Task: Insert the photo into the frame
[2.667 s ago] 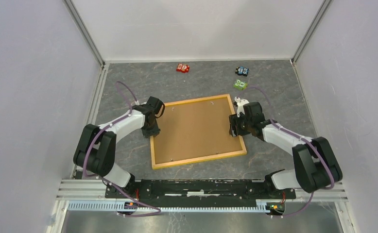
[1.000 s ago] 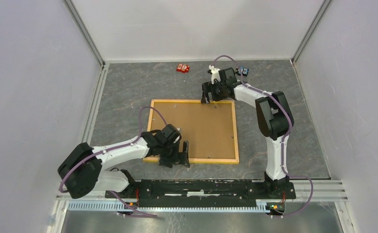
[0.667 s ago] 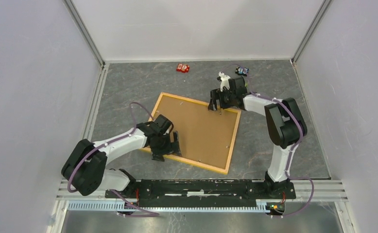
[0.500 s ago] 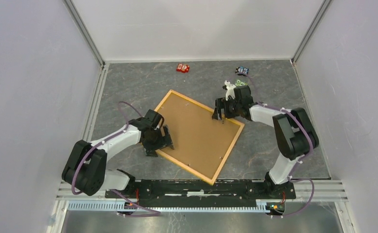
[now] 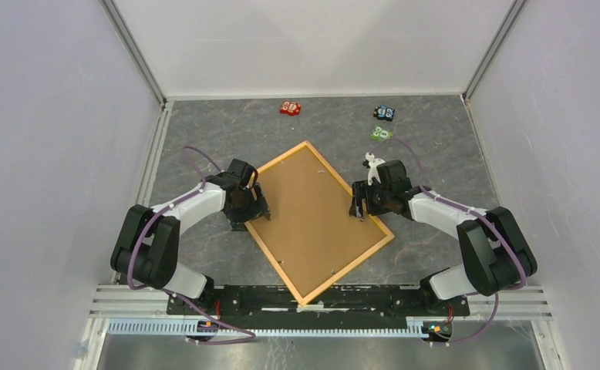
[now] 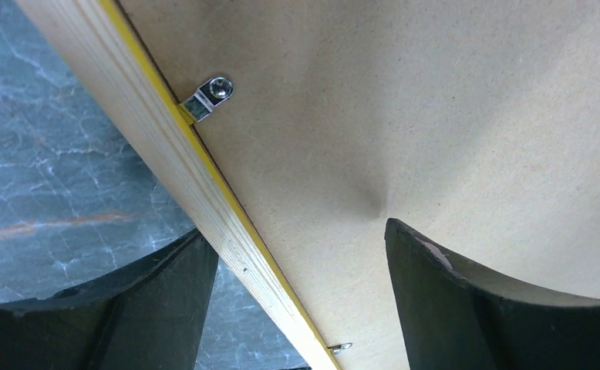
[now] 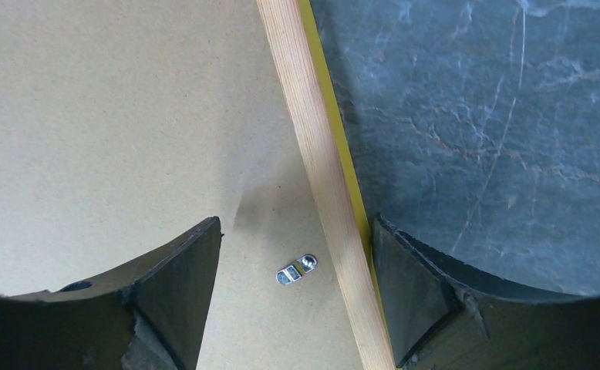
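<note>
The frame (image 5: 281, 156), yellow-orange wood, lies face down and turned like a diamond on the grey table, with a brown backing board (image 5: 316, 216) filling it. The photo is hidden. My left gripper (image 5: 252, 208) stands open over the frame's left rail (image 6: 166, 154), one finger on the table side and the other over the board (image 6: 405, 100). My right gripper (image 5: 358, 206) is open astride the right rail (image 7: 312, 131). Its outer finger (image 7: 405, 293) is against the rail; the inner one hangs over the board (image 7: 112, 116).
Small metal clips (image 6: 208, 94) (image 7: 297, 270) sit at the board's edge. A red toy block (image 5: 290, 107), a blue one (image 5: 384, 113) and a green one (image 5: 380, 133) lie at the back of the table (image 5: 204, 139). White walls enclose three sides.
The frame has turned clockwise from square-on to a diamond. My left gripper swung from the near edge to the left side, my right one from the far edge to the right side. Both jaws narrowed slightly.
</note>
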Robot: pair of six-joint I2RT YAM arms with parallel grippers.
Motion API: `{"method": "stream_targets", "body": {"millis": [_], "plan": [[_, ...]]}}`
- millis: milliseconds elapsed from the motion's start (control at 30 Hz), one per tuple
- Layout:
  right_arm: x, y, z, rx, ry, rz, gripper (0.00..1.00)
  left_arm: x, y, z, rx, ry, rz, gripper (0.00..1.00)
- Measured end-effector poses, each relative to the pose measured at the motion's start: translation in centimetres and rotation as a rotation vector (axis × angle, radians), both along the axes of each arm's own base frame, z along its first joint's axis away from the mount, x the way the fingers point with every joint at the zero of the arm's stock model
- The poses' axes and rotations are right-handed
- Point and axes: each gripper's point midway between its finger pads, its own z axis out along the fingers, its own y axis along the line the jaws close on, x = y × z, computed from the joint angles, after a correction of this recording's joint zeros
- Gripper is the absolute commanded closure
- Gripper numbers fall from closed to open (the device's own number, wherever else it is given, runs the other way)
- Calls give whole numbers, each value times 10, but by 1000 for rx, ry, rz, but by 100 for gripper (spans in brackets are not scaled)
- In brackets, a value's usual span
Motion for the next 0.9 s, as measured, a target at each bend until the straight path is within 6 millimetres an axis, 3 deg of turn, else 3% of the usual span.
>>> {"method": "stream_targets", "body": {"millis": [300,533,900], "plan": [[-22,-21,-7,-218,88,-16,35,11,-1,1,4,-41,-5,16],[-25,-26,-7,-254,102,-14,44,12,-1,0,5,-38,-5,17],[-22,-30,-4,-333,82,22,72,13,0,0,11,-36,-4,17]]}}
